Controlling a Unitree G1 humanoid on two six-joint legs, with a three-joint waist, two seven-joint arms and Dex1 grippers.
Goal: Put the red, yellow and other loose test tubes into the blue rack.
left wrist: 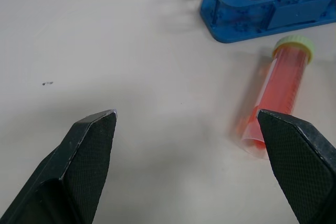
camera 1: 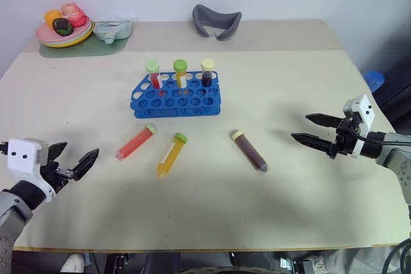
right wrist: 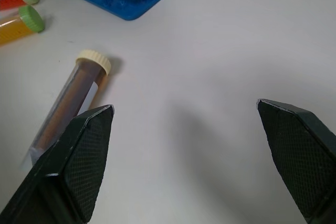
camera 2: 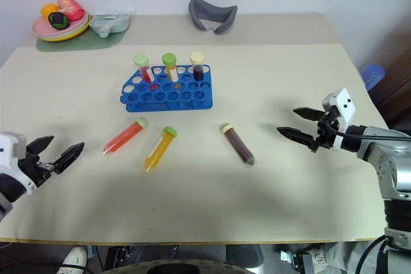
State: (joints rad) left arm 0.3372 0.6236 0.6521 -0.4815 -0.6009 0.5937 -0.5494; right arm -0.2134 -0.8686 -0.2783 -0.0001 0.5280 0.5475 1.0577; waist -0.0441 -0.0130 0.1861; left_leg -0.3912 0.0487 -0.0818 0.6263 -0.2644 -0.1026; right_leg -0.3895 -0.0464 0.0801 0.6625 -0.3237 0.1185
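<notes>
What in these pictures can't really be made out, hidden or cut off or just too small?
- Lower ends of the three standing tubes: hidden inside the blue rack, head views.
- Items on the plates at the far corner: too small to name, head views.
- Blue object past the table's right edge: mostly hidden by the table, left eye view.
- Red tube: its tip is covered by a finger, left wrist view.

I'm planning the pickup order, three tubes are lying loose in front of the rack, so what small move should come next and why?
Probably ease the left gripper forward toward the red tube. Its jaws stand open and empty, and that tube lies nearest it on the table, in front of the blue rack, whose front holes are free.
</notes>
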